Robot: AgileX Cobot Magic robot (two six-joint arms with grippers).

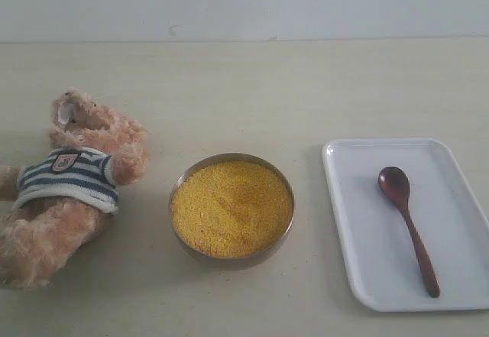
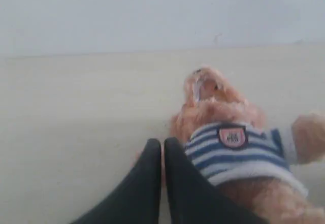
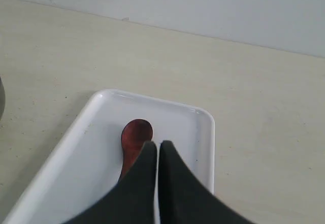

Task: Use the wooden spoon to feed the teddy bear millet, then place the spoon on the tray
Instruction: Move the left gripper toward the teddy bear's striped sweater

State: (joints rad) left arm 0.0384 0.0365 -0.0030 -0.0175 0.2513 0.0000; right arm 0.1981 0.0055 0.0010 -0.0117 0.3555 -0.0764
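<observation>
On the tray (image 1: 344, 222), at the right of the table (image 1: 244, 92), the spoon (image 1: 407, 228) is lying flat and free. Its bowl is facing up toward the far wall (image 1: 244, 1) and its handle is slanting back toward the near edge, so the handle is offering itself to whichever arm comes for it. The right gripper (image 3: 158, 147) is looking down on it, its two dark fingers (image 3: 137, 183) pressed together on nothing. Their tips are overlapping the start of the handle in the wrist view, though I cannot tell how high above it they are hanging. By this the feeding is not yet begun, and the jaws would need to part before taking the handle. Just beside the tray, in the middle, the millet (image 1: 231, 209) is filling a metal bowl (image 1: 229, 262) nearly to the brim, making for a short carry from tray to grain. Beyond it, well apart from the spoon, the bear (image 1: 69, 184) is sprawling chest up at the left, head toward the wall, one arm reaching toward the bowl. The left gripper (image 2: 162, 145) is hanging near the bear's side, likewise closed and holding nothing. Neither gripper is showing in the exterior view. Nothing is standing between tray, bowl and bear. The tray's low rim and the thin handle lying flush on the plastic are looking like the only hindrances.
</observation>
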